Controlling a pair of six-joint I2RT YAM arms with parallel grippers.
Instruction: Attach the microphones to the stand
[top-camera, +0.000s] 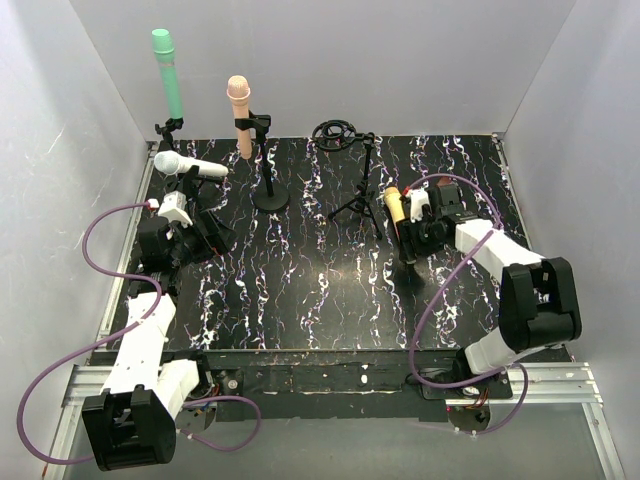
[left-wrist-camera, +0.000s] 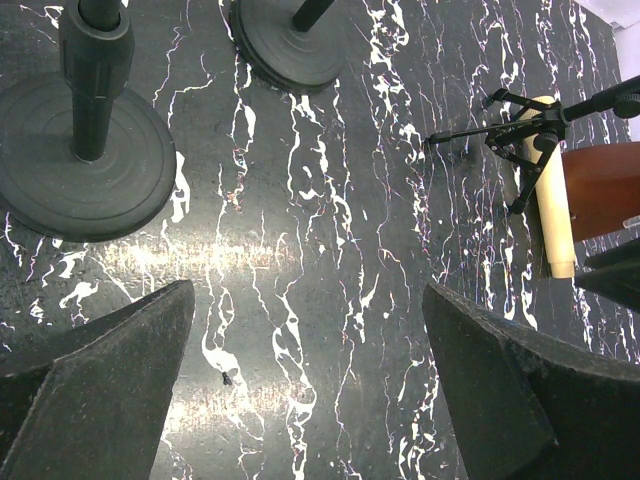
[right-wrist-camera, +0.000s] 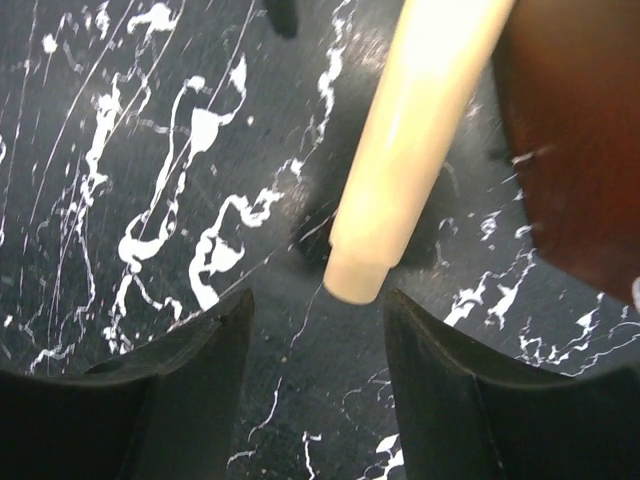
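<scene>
The mint green microphone (top-camera: 164, 75) and the peach-pink microphone (top-camera: 240, 115) stand upright in stand clips at the back left. The white microphone (top-camera: 188, 165) sits tilted in a clip on a short stand. The yellow microphone (top-camera: 394, 207) lies on the table beside a tripod stand (top-camera: 358, 190) whose ring mount (top-camera: 335, 135) is empty. My right gripper (right-wrist-camera: 315, 340) is open, and the yellow microphone's tail end (right-wrist-camera: 410, 150) lies just ahead of its fingers, not between them. My left gripper (left-wrist-camera: 305, 370) is open and empty over bare table, below the white microphone.
A brown wedge-shaped object (right-wrist-camera: 580, 130) lies right beside the yellow microphone, also in the left wrist view (left-wrist-camera: 600, 185). Two round stand bases (left-wrist-camera: 85, 165) (left-wrist-camera: 290, 45) sit ahead of my left gripper. White walls enclose the black marbled table (top-camera: 320, 290).
</scene>
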